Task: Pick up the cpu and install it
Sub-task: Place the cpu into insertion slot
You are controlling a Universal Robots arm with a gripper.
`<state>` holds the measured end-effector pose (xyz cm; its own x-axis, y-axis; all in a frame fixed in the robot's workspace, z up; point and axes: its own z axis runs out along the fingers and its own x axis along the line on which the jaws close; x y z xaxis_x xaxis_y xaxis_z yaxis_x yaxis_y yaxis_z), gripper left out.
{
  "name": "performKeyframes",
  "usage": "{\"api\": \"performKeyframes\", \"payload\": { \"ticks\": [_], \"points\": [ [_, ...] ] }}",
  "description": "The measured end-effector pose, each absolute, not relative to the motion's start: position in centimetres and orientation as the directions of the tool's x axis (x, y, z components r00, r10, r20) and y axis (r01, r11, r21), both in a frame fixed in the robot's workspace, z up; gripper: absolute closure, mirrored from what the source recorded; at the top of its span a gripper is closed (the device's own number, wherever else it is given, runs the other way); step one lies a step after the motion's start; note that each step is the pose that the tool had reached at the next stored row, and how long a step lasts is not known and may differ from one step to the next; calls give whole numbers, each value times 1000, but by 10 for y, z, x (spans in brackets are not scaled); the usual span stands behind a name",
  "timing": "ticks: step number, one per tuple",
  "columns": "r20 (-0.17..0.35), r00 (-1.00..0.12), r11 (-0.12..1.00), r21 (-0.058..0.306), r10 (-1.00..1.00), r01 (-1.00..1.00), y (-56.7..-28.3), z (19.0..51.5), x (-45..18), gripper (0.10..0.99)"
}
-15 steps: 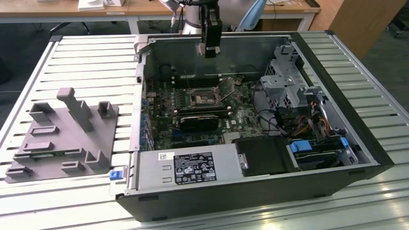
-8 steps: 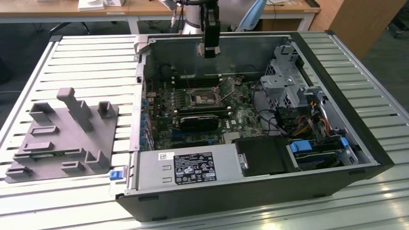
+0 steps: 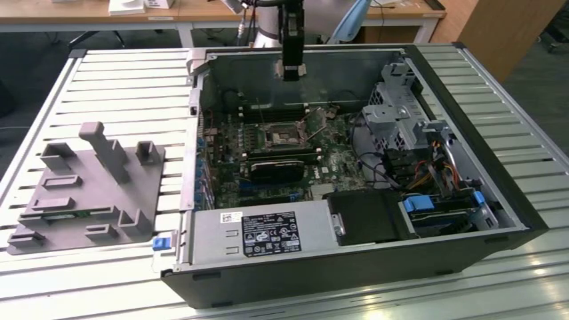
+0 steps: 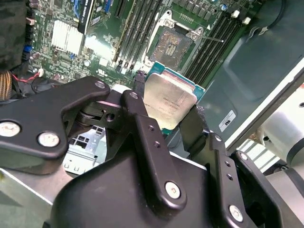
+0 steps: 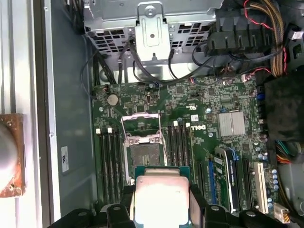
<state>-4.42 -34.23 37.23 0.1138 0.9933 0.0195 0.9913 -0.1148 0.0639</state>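
The cpu [image 4: 169, 103] is a small square chip with a silver top plate and a green rim, and my gripper [image 4: 167, 97] is shut on it, one black finger on each side. In the first wrist view the cpu [image 5: 161, 198] hangs between the fingers [image 5: 124, 202] above the motherboard, close to the open socket [image 5: 142, 153]. The socket [image 4: 172, 45] has its metal bracket lifted and nothing sits in it. In the exterior view my gripper [image 3: 291, 69] hovers over the back of the open computer case [image 3: 524, 200], above and behind the socket [image 3: 286, 137].
A black card [image 3: 277, 167] lies across the board in front of the socket. Memory slots [image 5: 105, 161] flank the socket. A drive cage [image 3: 400, 110] and cables sit at the exterior view's right, a power supply [image 3: 258, 233] in front. A grey fixture [image 3: 89, 190] stands left of the case.
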Motion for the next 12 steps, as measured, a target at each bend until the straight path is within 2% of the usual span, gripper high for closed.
{"api": "performKeyframes", "payload": {
  "ticks": [1,2,8,12],
  "points": [
    [19,120,-121,64,993,991,-342,372,-44,545],
    [19,181,-182,64,983,981,-342,372,-44,545],
    [17,270,-270,64,963,961,-342,370,-44,545],
    [17,227,-228,64,974,972,-342,369,-44,545]
  ]
}}
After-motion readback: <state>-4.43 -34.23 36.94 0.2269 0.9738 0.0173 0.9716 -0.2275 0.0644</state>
